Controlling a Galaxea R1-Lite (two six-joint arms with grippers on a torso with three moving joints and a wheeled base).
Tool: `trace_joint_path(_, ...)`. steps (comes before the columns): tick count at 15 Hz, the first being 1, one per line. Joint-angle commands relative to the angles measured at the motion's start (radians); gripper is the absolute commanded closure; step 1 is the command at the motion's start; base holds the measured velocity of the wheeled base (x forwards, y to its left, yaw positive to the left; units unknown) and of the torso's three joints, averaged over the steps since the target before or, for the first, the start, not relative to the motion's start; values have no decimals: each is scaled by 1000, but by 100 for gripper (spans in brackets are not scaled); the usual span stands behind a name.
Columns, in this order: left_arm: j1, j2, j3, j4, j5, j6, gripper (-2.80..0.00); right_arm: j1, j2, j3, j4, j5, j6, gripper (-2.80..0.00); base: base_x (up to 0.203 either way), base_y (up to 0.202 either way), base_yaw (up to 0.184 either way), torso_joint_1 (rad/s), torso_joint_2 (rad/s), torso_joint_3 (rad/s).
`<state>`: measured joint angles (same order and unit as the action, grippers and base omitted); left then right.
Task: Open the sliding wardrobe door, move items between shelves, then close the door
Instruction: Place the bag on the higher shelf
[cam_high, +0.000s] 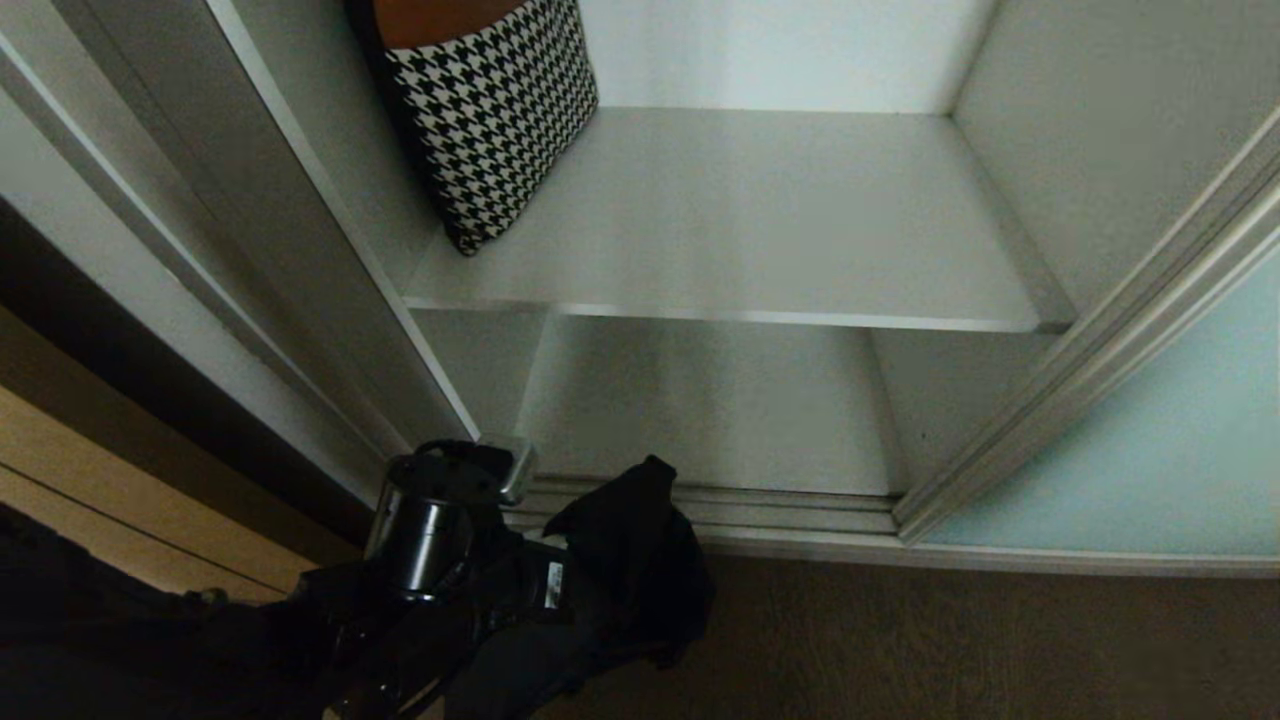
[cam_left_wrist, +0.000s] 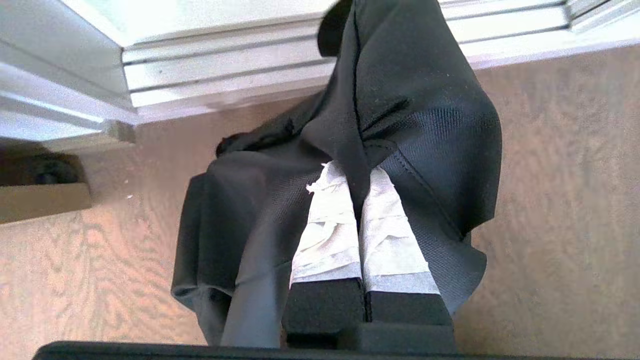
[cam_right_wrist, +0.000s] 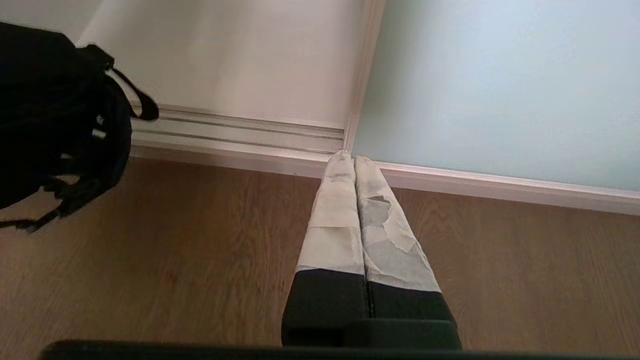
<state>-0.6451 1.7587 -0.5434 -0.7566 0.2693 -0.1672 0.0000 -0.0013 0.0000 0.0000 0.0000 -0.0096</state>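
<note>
The sliding wardrobe door (cam_high: 1150, 450), pale aqua glass in a silver frame, stands slid to the right, so the shelves show. The upper shelf (cam_high: 760, 230) carries a black-and-white houndstooth cushion (cam_high: 490, 110) leaning at its left; the lower shelf (cam_high: 700, 410) is bare. My left gripper (cam_left_wrist: 356, 172) is shut on a fold of a black backpack (cam_left_wrist: 420, 115), which hangs low over the wooden floor just in front of the track. In the head view the backpack (cam_high: 630, 550) hides the fingers. My right gripper (cam_right_wrist: 354, 159) is shut on nothing, low before the door (cam_right_wrist: 500, 85).
A ribbed silver floor track (cam_high: 780, 510) runs along the wardrobe's foot. The white left side wall (cam_high: 340, 200) and the door frame (cam_high: 1080, 370) bound the opening. Wooden floor (cam_right_wrist: 150, 250) lies in front. A wooden panel (cam_high: 100, 480) stands at far left.
</note>
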Motion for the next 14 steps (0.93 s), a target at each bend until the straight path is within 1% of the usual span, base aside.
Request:
trace_joint_path(1, -1, -2, 3, -12, 13, 8, 0, 0, 0, 0, 0, 0, 0, 0, 0, 0, 0, 0, 0, 0)
trace_joint_path(5, -1, -4, 7, -6, 28, 17, 0, 0, 0, 0, 0, 0, 0, 0, 0, 0, 0, 0, 0, 0)
trace_joint_path(14, -1, -13, 7, -9, 19, 17, 0, 0, 0, 1, 0, 0, 0, 0, 0, 0, 0, 0, 0, 0)
